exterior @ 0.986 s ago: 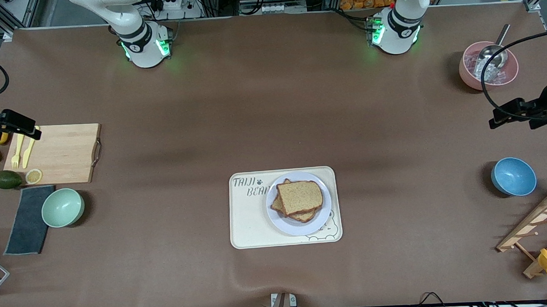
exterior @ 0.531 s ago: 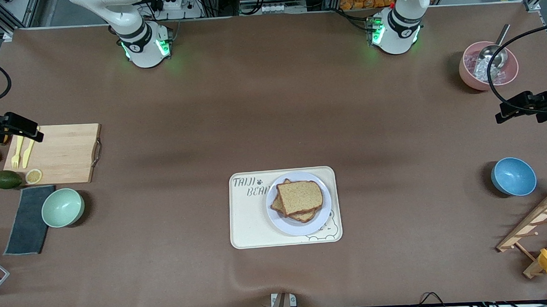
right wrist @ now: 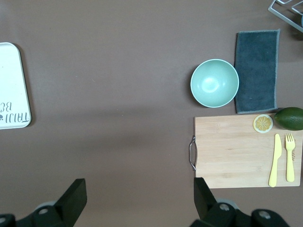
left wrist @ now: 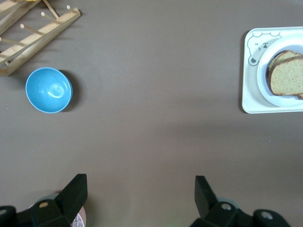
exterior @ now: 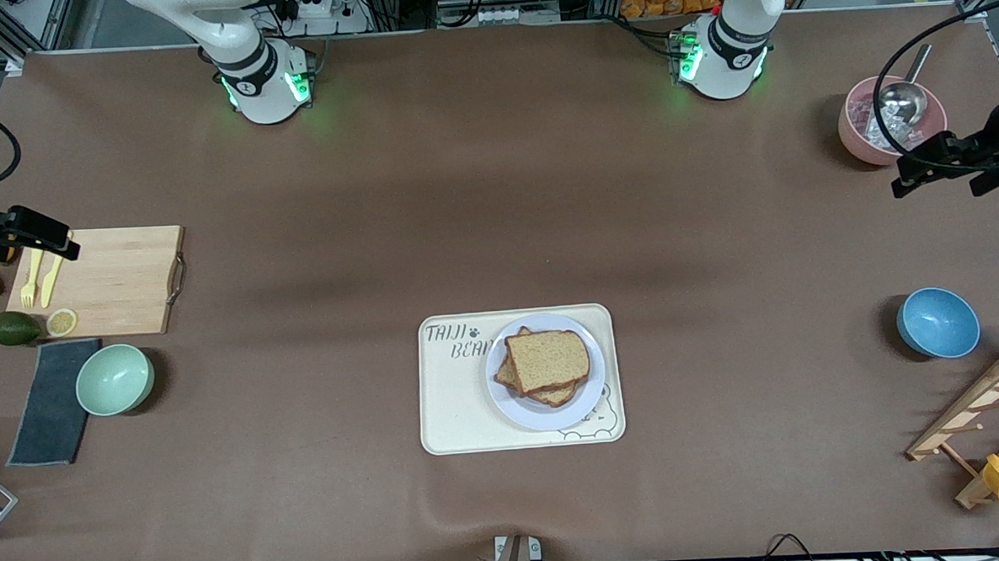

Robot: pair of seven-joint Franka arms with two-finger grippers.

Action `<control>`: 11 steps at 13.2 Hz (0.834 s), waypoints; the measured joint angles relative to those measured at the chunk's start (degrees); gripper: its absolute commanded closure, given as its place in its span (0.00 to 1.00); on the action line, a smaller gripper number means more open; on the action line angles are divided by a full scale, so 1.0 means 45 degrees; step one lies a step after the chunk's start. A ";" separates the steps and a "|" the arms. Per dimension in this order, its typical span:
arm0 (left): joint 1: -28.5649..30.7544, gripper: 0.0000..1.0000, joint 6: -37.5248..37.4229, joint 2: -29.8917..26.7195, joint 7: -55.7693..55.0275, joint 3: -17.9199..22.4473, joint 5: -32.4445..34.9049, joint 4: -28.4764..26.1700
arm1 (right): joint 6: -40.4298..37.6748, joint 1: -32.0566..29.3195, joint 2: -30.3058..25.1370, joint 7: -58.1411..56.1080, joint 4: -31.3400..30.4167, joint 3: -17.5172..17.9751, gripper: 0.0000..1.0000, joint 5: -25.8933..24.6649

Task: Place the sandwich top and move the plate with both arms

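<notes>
The left gripper (exterior: 904, 185) has risen toward the pink bowl (exterior: 856, 143); the right gripper (exterior: 66, 246) barely shifted.

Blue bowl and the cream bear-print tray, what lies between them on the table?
Nothing: between the round blue bowl and the cream rectangular bear-print tray lies only bare brown table, in the front and left wrist views.

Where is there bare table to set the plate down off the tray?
Bare table runs between the tray and the blue bowl, and between the tray and the green bowl. The plate holds the sandwich top. It is crowded around the cutting board and the wooden rack.
</notes>
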 measured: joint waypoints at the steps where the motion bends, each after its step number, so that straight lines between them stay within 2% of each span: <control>1: -0.0211 0.00 0.0001 -0.0143 -0.0009 0.0256 0.0000 -0.0193 | 0.0000 0.0000 0.0000 0.0000 0.0003 0.0000 0.00 0.0002; 11: -0.0368 0.00 0.0023 -0.0329 -0.0126 0.0378 0.0000 -0.0226 | 0.0000 0.0001 0.0019 0.0001 0.0031 0.0002 0.00 0.0009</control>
